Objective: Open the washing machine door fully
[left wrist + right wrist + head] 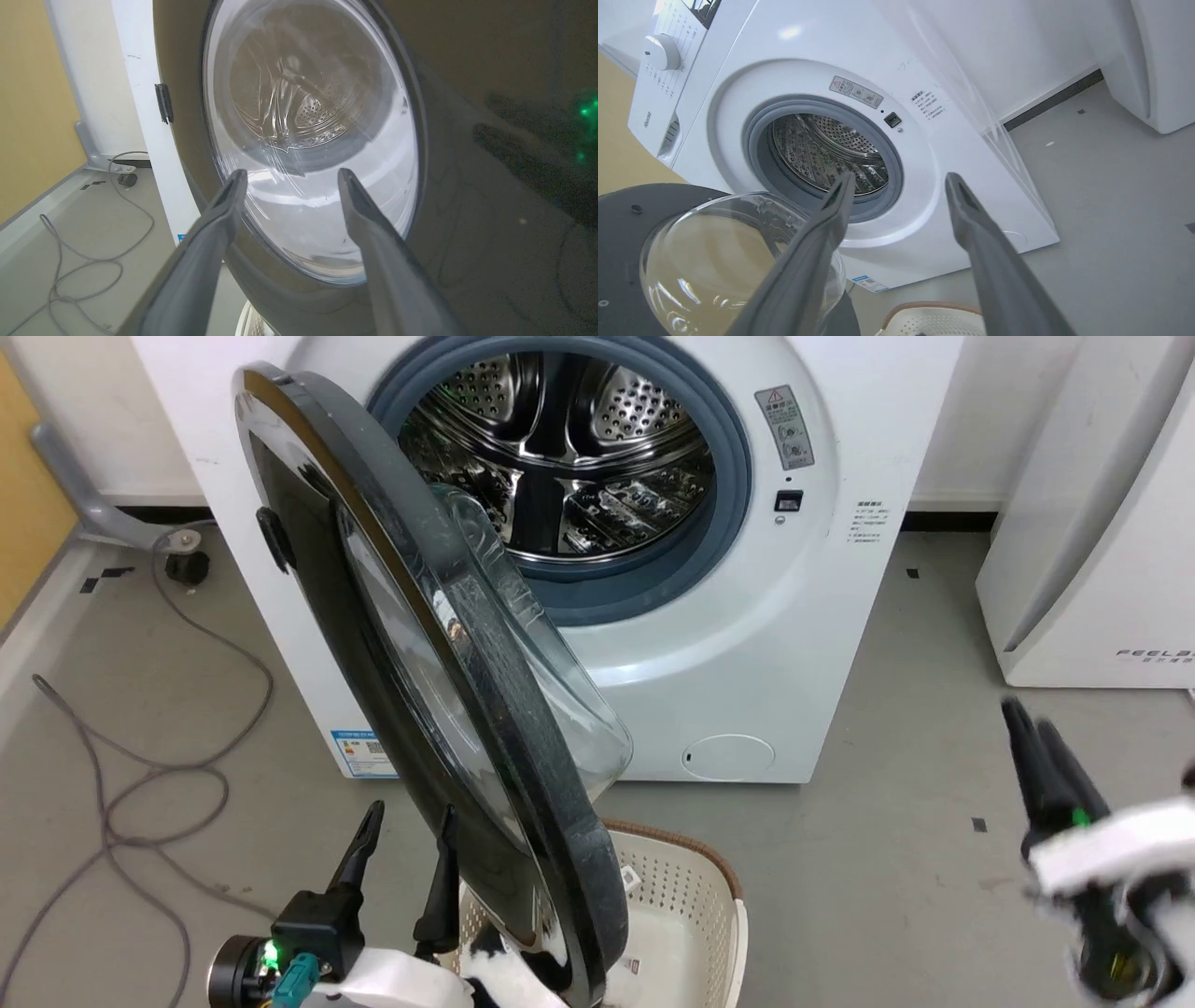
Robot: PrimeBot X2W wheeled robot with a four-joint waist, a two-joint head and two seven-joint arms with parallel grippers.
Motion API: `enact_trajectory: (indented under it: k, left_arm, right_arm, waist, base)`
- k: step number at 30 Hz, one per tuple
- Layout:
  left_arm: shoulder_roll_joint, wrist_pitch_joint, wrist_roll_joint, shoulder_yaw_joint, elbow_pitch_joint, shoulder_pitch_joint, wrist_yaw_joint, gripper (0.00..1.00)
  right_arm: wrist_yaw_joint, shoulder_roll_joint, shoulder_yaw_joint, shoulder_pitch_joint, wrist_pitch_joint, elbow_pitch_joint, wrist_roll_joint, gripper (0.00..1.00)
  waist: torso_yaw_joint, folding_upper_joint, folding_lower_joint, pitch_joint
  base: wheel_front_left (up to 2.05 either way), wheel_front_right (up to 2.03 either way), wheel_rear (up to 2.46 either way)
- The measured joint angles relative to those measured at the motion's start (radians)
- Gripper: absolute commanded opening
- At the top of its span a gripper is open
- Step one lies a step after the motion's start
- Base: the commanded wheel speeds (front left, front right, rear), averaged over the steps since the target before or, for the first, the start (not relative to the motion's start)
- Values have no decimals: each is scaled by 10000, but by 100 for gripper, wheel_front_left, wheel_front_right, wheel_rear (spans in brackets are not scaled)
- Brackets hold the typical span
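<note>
The white washing machine (pixel 747 644) (pixel 808 46) stands ahead with its steel drum (pixel 560 448) exposed. Its glossy black door (pixel 495 709) (pixel 467 210) (pixel 621 242) is swung out on its left hinge, edge-on to the head view, the glass bowl (pixel 560 681) bulging toward the machine. My left gripper (pixel 408 840) (pixel 292 173) is open at the door's outer face, low on it, fingers pointing at the window and holding nothing. My right gripper (pixel 1030 719) (pixel 900 177) hangs open at the far right, away from the door, pointing toward the machine's front.
A white laundry basket (pixel 691 896) (pixel 934 317) with a brown rim sits on the floor under the door's free edge. A grey cable (pixel 140 775) loops over the floor at left. The white appliance (pixel 1092 523) stands at the right.
</note>
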Motion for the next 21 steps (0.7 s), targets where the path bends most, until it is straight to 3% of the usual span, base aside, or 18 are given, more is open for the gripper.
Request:
enact_trajectory:
  k: [6,11,13,17,21]
  left_arm:
    - [100,0,2,19,12,48,17,100]
    - [228,-2,2,40,46,66,21,100]
    - [263,-2,0,52,63,69,27,100]
    - [309,0,-4,92,82,73,29,100]
    - [341,-2,-10,88,136,85,59,100]
  right_arm:
    - [0,2025,-3852,2209,0,-1327,-5624,100]
    - [2,3745,-5626,3572,477,-3321,-10322,100]
    - [2,4142,-5902,3934,951,-4272,-11384,100]
    - [2,4263,-5877,4576,1565,-5701,-12696,100]
    - [2,4280,-5411,5339,1893,-6334,-13089,100]
  waist:
    - [16,0,0,-76]
    - [41,0,0,-126]
    - [47,0,0,-133]
    - [59,0,0,-159]
    - [59,0,0,-197]
  base:
    - [0,0,0]
    - [0,0,0]
    - [0,0,0]
    - [0,0,0]
    - [0,0,0]
